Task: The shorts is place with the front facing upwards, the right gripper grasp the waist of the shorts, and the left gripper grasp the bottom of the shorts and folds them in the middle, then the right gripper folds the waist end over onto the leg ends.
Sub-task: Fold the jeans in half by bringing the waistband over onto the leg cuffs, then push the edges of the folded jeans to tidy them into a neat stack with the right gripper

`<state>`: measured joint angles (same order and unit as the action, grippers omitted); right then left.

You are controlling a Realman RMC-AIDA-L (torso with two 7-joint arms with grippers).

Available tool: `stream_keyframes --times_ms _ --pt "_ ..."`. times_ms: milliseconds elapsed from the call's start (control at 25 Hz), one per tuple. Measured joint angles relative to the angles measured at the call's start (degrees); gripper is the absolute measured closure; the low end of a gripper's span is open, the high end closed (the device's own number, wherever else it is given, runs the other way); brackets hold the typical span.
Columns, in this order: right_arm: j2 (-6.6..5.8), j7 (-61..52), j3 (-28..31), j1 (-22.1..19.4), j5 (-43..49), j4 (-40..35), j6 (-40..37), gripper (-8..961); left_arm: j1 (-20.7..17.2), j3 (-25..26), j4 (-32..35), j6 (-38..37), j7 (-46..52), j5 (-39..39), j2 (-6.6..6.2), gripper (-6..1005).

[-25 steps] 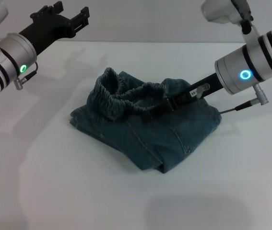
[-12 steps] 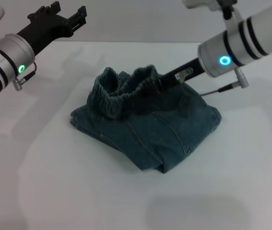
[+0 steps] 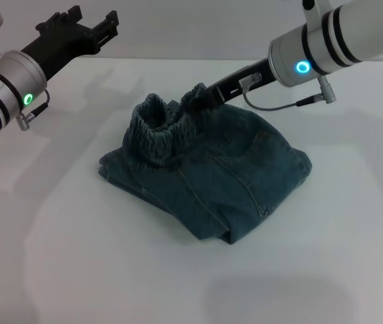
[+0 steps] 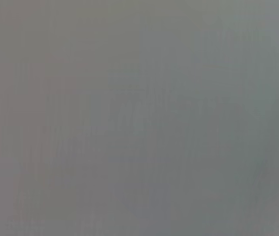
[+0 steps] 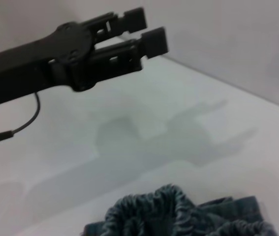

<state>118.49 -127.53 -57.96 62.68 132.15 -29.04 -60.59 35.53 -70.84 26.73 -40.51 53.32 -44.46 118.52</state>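
The blue-green denim shorts (image 3: 232, 175) lie folded in a thick heap at the table's middle. Their gathered elastic waist (image 3: 156, 129) stands up at the heap's far left; it also shows in the right wrist view as the waist (image 5: 171, 209). My right gripper (image 3: 199, 96), on the blue-ringed wrist, reaches in from the right, part open against a raised bit of the waist at the heap's far edge. The hemmed leg ends cannot be made out in the heap. My left gripper (image 3: 100, 23) hangs open and empty high at the far left, seen closer as the left gripper (image 5: 146, 30).
The white table (image 3: 110, 256) spreads around the heap on all sides. A grey wall (image 3: 191, 27) stands behind its far edge. The left wrist view is plain grey.
My right gripper has swung toward the far left, pulling the waist back across the heap. The left arm has barely moved.
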Motion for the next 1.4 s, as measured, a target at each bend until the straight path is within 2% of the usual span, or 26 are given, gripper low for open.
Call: stream_keyframes --times_ms 240,440,600,720,840,1000,1160,1320,1400 --pt "0.08 2.1 -0.1 -0.2 -3.0 -0.3 -1.0 499 0.1 0.0 -0.3 0.2 0.0 0.6 -0.08 229" --pt "0.31 8.0 -0.1 -1.1 -4.8 -1.2 -6.3 499 0.4 0.1 -0.7 0.3 -0.3 0.9 -0.18 229" --pt "0.11 12.9 0.1 -2.7 -9.7 -2.0 -12.2 499 0.4 0.1 -0.7 0.2 -0.1 0.9 -0.19 229" --pt "0.04 13.8 0.5 -3.8 -10.7 -4.2 -16.8 499 0.2 0.1 -0.4 -0.1 0.1 0.9 -0.27 229" --pt "-0.05 14.0 0.8 -5.0 -10.8 -5.5 -18.2 499 -0.1 0.1 -0.2 -1.1 0.2 0.9 -0.36 229" --pt "-0.41 15.4 4.4 -8.4 -10.6 -7.5 -15.6 499 -0.6 -0.3 -0.1 -3.4 0.3 0.9 -0.43 229" --pt "-0.4 19.8 12.3 -13.7 -11.8 -11.2 -14.7 499 -1.3 0.0 -0.1 -4.3 1.4 0.9 -0.4 229" --pt "-0.58 30.2 17.5 -20.6 -20.4 -12.7 -13.9 499 -1.9 -0.4 -0.3 -6.1 4.8 0.7 -0.55 229" --pt "-0.63 37.6 19.1 -24.6 -27.4 -12.7 -12.2 499 -2.5 -1.1 -0.5 -8.1 6.4 0.4 -0.75 229"
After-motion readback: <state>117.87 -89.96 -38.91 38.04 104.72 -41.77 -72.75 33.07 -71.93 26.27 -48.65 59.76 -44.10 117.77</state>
